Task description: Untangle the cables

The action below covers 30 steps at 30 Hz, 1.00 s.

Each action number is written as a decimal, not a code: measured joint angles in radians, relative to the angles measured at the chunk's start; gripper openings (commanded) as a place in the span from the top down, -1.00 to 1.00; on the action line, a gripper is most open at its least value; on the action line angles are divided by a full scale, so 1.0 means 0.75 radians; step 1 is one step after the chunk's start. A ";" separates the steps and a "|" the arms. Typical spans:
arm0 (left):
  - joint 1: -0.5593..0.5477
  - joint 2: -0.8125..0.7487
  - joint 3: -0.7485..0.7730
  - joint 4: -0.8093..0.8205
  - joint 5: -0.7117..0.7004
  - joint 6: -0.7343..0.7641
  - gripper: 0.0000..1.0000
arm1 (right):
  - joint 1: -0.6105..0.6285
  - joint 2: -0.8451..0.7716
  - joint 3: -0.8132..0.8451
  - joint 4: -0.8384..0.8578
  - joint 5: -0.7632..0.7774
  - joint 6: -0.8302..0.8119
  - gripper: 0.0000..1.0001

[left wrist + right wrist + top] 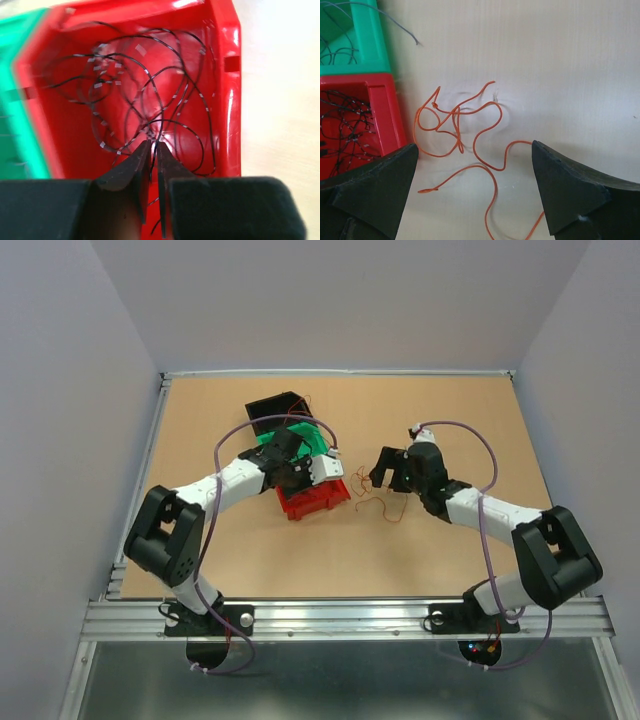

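- Red bin (225, 100): open-topped plastic container on the bench (570, 60). It holds a loose tangle of black cables (150, 80), hair-thin, with short pale bands along their length. The loops overlap across the floor of the bin.
- Green bin (370, 45): stands against the far side of the red bin, touching it. It holds a few thin grey cables (337, 50). One grey strand hangs over its rim onto the bench.
- Black bin (272, 408): stands beyond the green bin, farther from the red bin. Its contents cannot be told from the overhead view.
- Orange cables (470, 135): lie on the bare bench just to the right of the red bin, outside every container. They are knotted and crossed over one another in several loops.
- Left gripper (153, 145): reaches down inside the red bin. Its jaws are released to a narrow slit, their tips among the black cables. One black strand runs through the slit.
- Right gripper (475, 146): hangs above the orange cables, to the right of the red bin. Its jaws are spread wide and grasp nothing.
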 measured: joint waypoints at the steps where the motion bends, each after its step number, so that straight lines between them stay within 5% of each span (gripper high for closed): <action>1: 0.001 -0.023 -0.004 0.008 -0.006 -0.001 0.35 | 0.022 0.017 0.020 -0.017 0.008 -0.013 -1.00; 15: 0.001 -0.457 -0.056 0.020 -0.052 -0.021 -0.16 | 0.253 0.396 0.326 -0.218 0.309 -0.123 -0.95; 17: 0.001 -0.491 -0.064 0.019 -0.052 -0.028 -0.17 | 0.264 0.465 0.369 -0.263 0.369 -0.127 -0.74; 19: 0.001 -0.520 -0.065 0.020 -0.050 -0.037 -0.17 | 0.269 0.514 0.426 -0.303 0.411 -0.125 -0.04; 23: 0.004 -0.572 -0.074 0.055 -0.057 -0.081 -0.16 | 0.269 0.525 0.459 -0.352 0.443 -0.102 0.93; 30: 0.041 -0.647 -0.169 0.227 -0.141 -0.235 -0.18 | 0.268 0.390 0.469 -0.438 0.456 -0.139 0.99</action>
